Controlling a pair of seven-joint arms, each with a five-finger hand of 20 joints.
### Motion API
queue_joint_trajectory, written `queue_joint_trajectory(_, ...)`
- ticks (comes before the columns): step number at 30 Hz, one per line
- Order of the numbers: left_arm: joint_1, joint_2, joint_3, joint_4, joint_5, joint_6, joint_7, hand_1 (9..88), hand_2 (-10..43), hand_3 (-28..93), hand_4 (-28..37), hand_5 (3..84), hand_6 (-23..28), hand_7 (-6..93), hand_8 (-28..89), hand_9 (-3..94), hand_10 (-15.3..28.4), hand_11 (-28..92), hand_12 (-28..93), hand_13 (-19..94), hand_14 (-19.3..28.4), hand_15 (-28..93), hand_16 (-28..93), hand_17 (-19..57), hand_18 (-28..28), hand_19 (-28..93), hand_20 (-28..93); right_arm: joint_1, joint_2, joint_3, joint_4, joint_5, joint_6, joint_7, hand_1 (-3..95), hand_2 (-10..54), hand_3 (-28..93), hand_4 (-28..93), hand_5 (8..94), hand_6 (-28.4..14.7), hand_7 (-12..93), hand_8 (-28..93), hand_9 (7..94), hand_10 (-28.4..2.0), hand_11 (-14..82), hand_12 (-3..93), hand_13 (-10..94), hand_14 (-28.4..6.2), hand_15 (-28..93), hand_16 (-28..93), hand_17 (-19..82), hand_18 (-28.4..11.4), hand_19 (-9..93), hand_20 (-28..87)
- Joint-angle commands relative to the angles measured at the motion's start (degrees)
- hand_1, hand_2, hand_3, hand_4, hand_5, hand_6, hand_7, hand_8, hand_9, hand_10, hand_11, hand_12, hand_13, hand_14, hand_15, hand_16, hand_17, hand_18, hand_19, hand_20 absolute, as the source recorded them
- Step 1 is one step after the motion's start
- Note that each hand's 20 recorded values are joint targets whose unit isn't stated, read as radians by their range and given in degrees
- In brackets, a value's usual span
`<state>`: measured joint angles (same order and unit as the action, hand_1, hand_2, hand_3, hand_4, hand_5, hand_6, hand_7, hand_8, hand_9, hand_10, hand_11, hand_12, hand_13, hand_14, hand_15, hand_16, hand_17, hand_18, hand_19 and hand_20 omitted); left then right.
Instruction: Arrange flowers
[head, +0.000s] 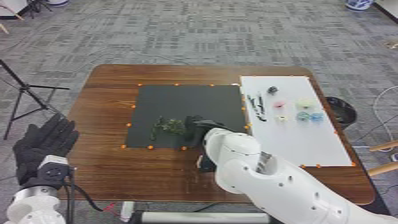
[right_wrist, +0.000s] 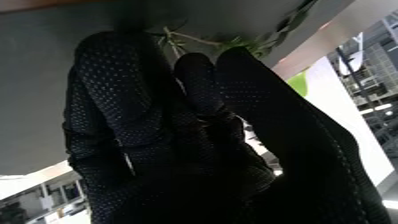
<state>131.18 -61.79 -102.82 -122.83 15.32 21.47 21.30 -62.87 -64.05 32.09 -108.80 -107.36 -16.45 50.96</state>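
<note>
Right hand, head view: right hand (head: 201, 125) low over the black mat (head: 182, 101), just beside the leafy green sprigs (head: 172, 126); whether it touches them, one cannot tell.
Dark bin, head view: a round dark bin (head: 346, 112) beyond the table (head: 107, 115) on the right side, partly cut off by the table's edge; its contents cannot be made out.
Flowers, head view: pink (head: 280, 104), pale yellow-green (head: 305, 103) and blue blooms (head: 310, 116) on the white sheet (head: 302, 142), near dark strips (head: 258, 107).
Arm, head view: white right arm (head: 275, 180) slanting in from the bottom edge, hiding part of its hand.
Left hand, head view: left hand (head: 43, 142) beside the table, fingers straight and apart.
Fingers, right wrist view: right hand (right_wrist: 169, 135) mostly closed, fingers curled; sprigs show past the fingertips, partly hidden; whether it grips a stem, one cannot tell.
</note>
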Motion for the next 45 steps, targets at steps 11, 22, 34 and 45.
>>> queue_joint_trajectory(11,0.56,-0.52,0.16,-0.17,0.04,-0.19,-0.46,24.7,20.5,76,-28.3,46.9,11.3,13.8,-9,37.1,17.6,27,10,27,16.5,36,-7,-6.6,15.5,41,10,-0.46,-1.05,-2.37,-2.43,-0.39,-3.76,-3.57,43.4,10.4,72,-12,41.0,-11.3,78,18,64.6,-21.8,16.9,17.3,67,-13.3,60,32,26,-27.4,78,32)
queue_joint_trajectory(22,1.1,-0.9,-0.42,-0.25,-0.72,-0.05,0.32,24.8,20.5,76,-28.3,46.9,11.3,13.8,-9,37.1,17.6,28,10,27,16.5,36,-7,-6.5,15.4,41,10,0.4,2.84,0.65,-4.51,-4.93,-3.77,-1.39,40.3,9.9,73,-10,40.1,-11.6,78,18,63.2,-22.9,16.5,17.2,66,-13.7,60,32,25,-28.0,77,32)
queue_joint_trajectory(34,1.97,-1.14,-0.96,-0.46,-0.79,-0.42,0.93,24.8,20.4,76,-28.3,46.8,11.4,13.7,-9,37.0,17.6,27,10,27,16.5,36,-7,-6.5,15.5,41,10,-1.67,10.68,12.9,-6.03,-6.1,4.44,1.09,31.4,9.5,71,-11,50.4,-12.6,45,4,65.9,-22.4,22.7,21.3,65,-15.3,63,31,25,-28.4,78,33)
queue_joint_trajectory(45,2.42,-1.18,-0.77,-0.82,-1.24,-0.05,1.74,24.8,20.3,76,-28.3,46.8,11.3,13.8,-9,37.0,17.6,27,10,27,16.5,36,-7,-6.5,15.4,41,10,5.79,14.15,7.98,5.33,-12.55,0.06,5.76,29.7,-3.2,64,-17,57.8,-13.5,10,-5,68.6,-21.0,35.2,29.1,66,-16.2,70,36,27,-28.4,80,34)
